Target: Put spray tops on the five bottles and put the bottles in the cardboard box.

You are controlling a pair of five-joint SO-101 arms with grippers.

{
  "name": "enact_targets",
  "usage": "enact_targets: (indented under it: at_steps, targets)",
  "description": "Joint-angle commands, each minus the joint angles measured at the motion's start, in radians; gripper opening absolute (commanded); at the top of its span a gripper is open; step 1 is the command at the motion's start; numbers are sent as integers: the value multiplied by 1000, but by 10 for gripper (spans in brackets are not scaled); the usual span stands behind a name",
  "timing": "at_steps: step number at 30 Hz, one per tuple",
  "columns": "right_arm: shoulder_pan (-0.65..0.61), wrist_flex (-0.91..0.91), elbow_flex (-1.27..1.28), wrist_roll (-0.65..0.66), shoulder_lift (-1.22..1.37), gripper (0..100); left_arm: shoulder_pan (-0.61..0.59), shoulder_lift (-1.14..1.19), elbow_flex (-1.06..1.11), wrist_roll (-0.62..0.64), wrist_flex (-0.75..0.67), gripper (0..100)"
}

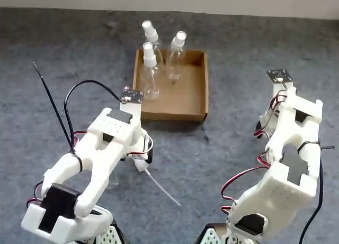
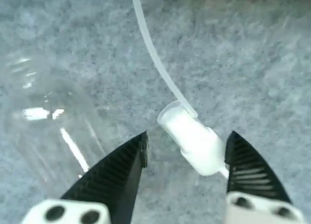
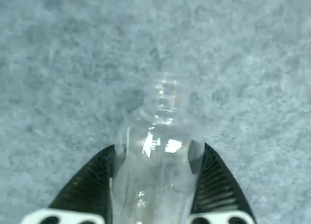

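Note:
A white spray top (image 2: 194,141) with a long dip tube (image 2: 155,54) lies on the grey carpet between the fingers of my left gripper (image 2: 188,135), which is open. The top sits closer to one finger (image 2: 248,168). Beside it lies a clear uncapped bottle (image 2: 43,117). From above, the spray top (image 1: 142,162) pokes out under the left arm and its tube (image 1: 161,188) trails toward the front. My right gripper (image 3: 160,147) is shut on another clear bottle (image 3: 155,170), whose bare threaded neck (image 3: 165,95) points away from it.
The cardboard box (image 1: 204,85) stands at the back centre. Two capped bottles (image 1: 150,74) (image 1: 176,56) stand inside, and a third (image 1: 150,32) at its back-left corner. The right arm (image 1: 294,143) is right of the box. Open carpet lies between the arms.

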Motion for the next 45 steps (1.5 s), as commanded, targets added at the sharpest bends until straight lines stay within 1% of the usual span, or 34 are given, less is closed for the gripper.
enact_targets:
  at_steps: [1,4,7,9,12,16,20,22,25,28,31,36,39,44,45]
  targets:
    - [-4,5,-64,11,-19,27,-18,19,-1,-12,-21,234]
    - [-4,5,-64,11,-19,27,-10,50,2,-12,-46,213]
    - [-2,7,-64,11,-19,27,21,59,-2,-20,-58,133]
    - [-2,7,-64,11,-19,27,36,58,-4,-72,-68,91]
    - [-2,39,-64,12,-21,27,42,56,-5,-173,-100,56]
    - [-2,59,-65,15,-24,27,42,56,-5,-350,-123,52]
    - [19,62,-65,63,-25,32,44,56,-5,-417,-120,50]
    - [36,62,-67,63,-25,57,44,56,-21,-430,-118,50]
    - [54,64,-67,60,-25,151,44,54,-71,-428,-95,50]
    - [65,64,-71,12,-25,217,44,54,-105,-428,-61,49]
    - [62,102,-84,-17,-28,221,44,54,-105,-431,-60,49]
    - [15,228,-217,-34,-21,224,44,54,-105,-431,-60,49]
    - [-4,225,-257,-60,-18,224,44,54,-105,-431,-60,49]
    - [7,225,-262,-55,-15,224,44,54,-94,-431,-61,49]
    - [16,225,-259,-38,-13,224,44,56,-94,-431,-61,49]
